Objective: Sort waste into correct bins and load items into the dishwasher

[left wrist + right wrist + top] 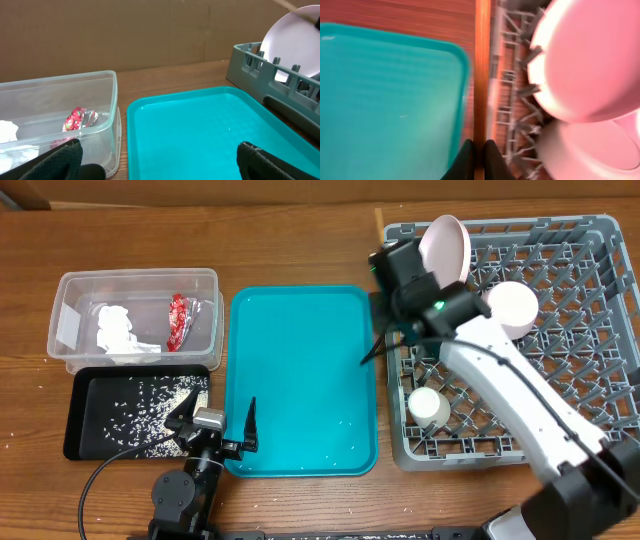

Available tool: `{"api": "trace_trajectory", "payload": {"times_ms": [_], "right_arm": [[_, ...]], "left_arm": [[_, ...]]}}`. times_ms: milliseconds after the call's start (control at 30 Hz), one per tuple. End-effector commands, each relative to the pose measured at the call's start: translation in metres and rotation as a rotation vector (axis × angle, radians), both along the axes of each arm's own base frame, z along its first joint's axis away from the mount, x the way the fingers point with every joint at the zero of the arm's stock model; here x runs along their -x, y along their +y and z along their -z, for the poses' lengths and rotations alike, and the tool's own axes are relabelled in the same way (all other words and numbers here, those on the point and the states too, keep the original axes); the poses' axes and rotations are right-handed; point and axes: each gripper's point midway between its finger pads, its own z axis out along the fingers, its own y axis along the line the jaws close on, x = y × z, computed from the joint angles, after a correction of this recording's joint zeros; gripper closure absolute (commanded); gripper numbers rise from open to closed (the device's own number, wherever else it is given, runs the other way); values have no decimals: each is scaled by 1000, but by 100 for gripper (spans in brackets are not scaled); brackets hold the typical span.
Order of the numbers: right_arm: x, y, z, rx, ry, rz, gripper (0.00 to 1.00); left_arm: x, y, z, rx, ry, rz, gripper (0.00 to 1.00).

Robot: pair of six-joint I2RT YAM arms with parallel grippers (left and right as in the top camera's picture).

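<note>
My right gripper (383, 258) (479, 155) is shut on a thin wooden chopstick (378, 220) (482, 75). It holds it over the gap between the teal tray and the grey dishwasher rack (580, 330) (512, 95). The rack holds an upright pale pink plate (447, 245) (590, 55), a pale bowl (512, 305) (590, 145) and a small white cup (430, 408). The clear tub (135, 278) (100, 100) holds the red wrapper (178, 320) (77, 120) and the white napkin (118, 330) (7, 132). The black tray (85, 420) holds rice grains (140, 415). My left gripper (215, 428) (162, 165) is open and empty.
The teal tray (300, 380) (210, 125) lies between the tub and the rack, with a few rice grains (340, 425) near its front right. My left gripper sits at its front left corner, beside the black tray. The rack (260, 70) and plate (292, 40) also show in the left wrist view.
</note>
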Motion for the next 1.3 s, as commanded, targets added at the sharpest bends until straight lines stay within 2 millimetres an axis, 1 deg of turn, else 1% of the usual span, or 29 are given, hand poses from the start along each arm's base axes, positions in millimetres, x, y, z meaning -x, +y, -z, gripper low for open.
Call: {"api": "trace_trajectory", "payload": {"times_ms": [0,33,100,133,167,200,233,267,300,333,400,467,500,567,600,633,700,733,867,933,1033,1100,1167,1200,1233,1267], "right_arm": [[0,-4,48,-19,148,-50,91],[1,-2,51,-36,161,-56,86],[0,-3,52,-34,162,-52,67],[-1,-5,51,-25,155,-45,54],[-3,-8,49,-14,144,-30,49],[-4,-10,47,-8,137,-15,46],[-3,-10,43,-13,134,-12,40],[-2,-10,37,-23,131,0,38],[4,-6,23,-49,124,-7,33],[7,-2,16,-67,121,-19,27],[18,9,-5,-134,111,-61,0],[34,18,-31,-202,87,-108,0],[48,24,-50,-249,70,-145,0],[65,32,-77,-321,31,-199,0],[69,35,-86,-346,14,-218,0],[82,38,-103,-394,-6,-254,0],[97,30,-110,-380,-4,-263,0],[102,22,-113,-357,-13,-256,0],[111,-5,-128,-302,-81,-208,0],[116,-16,-143,-291,-140,-215,0],[134,-31,-171,-262,-257,-262,0],[142,-40,-188,-247,-340,-266,0],[148,-49,-218,-239,-498,-291,0],[149,-51,-223,-238,-533,-295,0],[152,-58,-235,-246,-625,-284,0],[153,-63,-236,-256,-667,-272,0]], "left_arm": [[0,2,1,7,3,-12,0],[0,2,1,7,3,-12,0],[0,2,1,7,3,-12,0],[0,2,1,7,3,-12,0],[0,2,1,7,3,-12,0],[0,2,1,7,3,-12,0],[0,2,1,7,3,-12,0],[0,2,1,7,3,-12,0],[0,2,1,7,3,-12,0],[0,2,1,7,3,-12,0],[0,2,1,7,3,-12,0],[0,2,1,7,3,-12,0],[0,2,1,7,3,-12,0],[0,2,1,7,3,-12,0],[0,2,1,7,3,-12,0],[0,2,1,7,3,-12,0],[0,2,1,7,3,-12,0],[0,2,1,7,3,-12,0],[0,2,1,7,3,-12,0],[0,2,1,7,3,-12,0],[0,2,1,7,3,-12,0],[0,2,1,7,3,-12,0],[0,2,1,7,3,-12,0],[0,2,1,7,3,-12,0],[0,2,1,7,3,-12,0],[0,2,1,7,3,-12,0]]}}
